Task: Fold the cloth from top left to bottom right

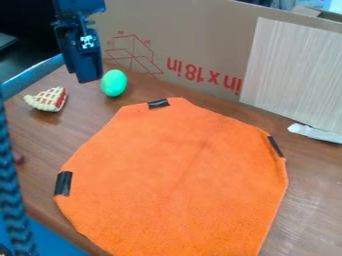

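The orange cloth (177, 180) lies spread, its diagonal fold undone; whether the gripper (89, 78) is open, I cannot tell.

1. An orange cloth (177, 175) lies spread on a brown table (310, 200).
2. A green egg (114, 83) sits at the cloth's 11 o'clock, a toy pie slice (49, 100) at 10.
3. A white object (314, 133) rests at 2 o'clock, a reddish object (18, 157) at 9.

Green egg (114, 83) near pie slice (48, 99); cardboard (190, 37) behind.

Black arm with white-patterned marker.
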{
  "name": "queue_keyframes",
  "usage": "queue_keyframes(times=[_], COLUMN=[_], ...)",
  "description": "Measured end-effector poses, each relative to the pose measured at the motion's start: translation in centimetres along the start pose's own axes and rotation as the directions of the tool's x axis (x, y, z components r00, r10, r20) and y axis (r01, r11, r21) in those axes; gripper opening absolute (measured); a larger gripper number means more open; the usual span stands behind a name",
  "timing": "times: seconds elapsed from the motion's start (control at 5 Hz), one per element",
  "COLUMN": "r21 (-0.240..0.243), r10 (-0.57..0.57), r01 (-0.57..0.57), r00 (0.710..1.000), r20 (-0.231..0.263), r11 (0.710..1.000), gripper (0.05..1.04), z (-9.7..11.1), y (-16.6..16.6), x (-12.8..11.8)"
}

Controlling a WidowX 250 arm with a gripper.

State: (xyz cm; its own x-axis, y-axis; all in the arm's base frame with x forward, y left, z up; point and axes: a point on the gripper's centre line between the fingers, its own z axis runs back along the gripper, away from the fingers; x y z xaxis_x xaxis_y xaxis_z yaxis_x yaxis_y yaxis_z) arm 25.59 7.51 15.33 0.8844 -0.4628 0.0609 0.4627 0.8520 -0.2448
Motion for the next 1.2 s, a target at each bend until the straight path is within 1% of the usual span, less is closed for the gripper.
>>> queue_keyframes(times=[0.2, 0.4, 0.6, 0.8, 1.0, 1.2], r21=[-0.024, 0.004, 0.01, 0.066, 0.124, 0.162], r10=[0.001, -0.089, -0.132, -0.175, -0.19, -0.175], r01=[-0.002, 0.089, 0.131, 0.174, 0.184, 0.163], r00=[1.0, 0.996, 0.991, 0.984, 0.981, 0.982], r20=[-0.013, 0.02, 0.021, 0.023, 0.045, 0.066], r11=[1.0, 0.996, 0.991, 0.983, 0.975, 0.973], gripper=[1.0, 1.0, 1.0, 1.0, 1.0, 1.0], z=[-0.9, -2.2, -3.5, -4.8, -5.6, -5.7], y=[0.2, 0.9, 1.4, 1.6, 3.4, 5.3], x=[0.0, 0.3, 0.1, 0.6, 1.9, 3.7])
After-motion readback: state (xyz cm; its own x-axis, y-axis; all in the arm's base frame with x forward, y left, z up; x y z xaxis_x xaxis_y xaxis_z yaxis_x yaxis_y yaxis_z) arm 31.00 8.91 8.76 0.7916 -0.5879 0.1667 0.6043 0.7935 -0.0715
